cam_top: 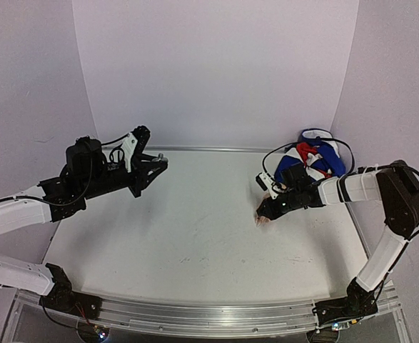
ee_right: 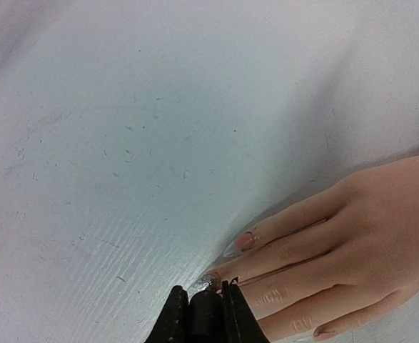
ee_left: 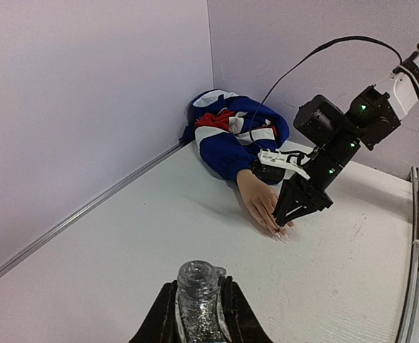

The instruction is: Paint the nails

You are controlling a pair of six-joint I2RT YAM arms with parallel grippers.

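Lab test cell: white table (cam_top: 195,243), plain lilac backdrop walls (cam_top: 216,64), aluminium rail (cam_top: 209,319).
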